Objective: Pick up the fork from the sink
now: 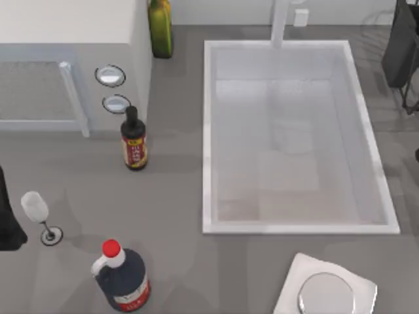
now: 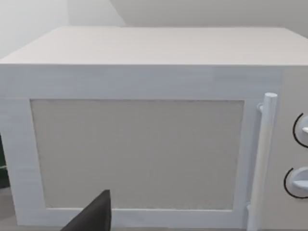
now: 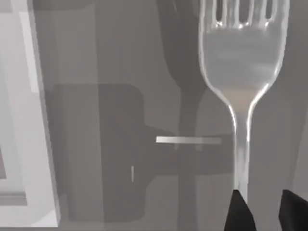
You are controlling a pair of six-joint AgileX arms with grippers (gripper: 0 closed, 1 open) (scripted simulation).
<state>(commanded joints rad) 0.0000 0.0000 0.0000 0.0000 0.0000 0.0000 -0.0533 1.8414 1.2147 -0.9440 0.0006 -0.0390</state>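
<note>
Right end effector [image 3: 262, 211] shows in its wrist view as two dark fingertips pinching the thin handle of the slim shiny silver metal fork [image 3: 243, 72], whose long axis runs straight out from the fingers to the four tines. It hangs lifted over grey worktop [image 1: 170, 196], just beside the pale rim of the large rectangular white sink [image 1: 207, 131]. Left end effector [image 2: 94, 216] is parked facing a white microwave [image 2: 144, 144]; I cannot tell its state.
</note>
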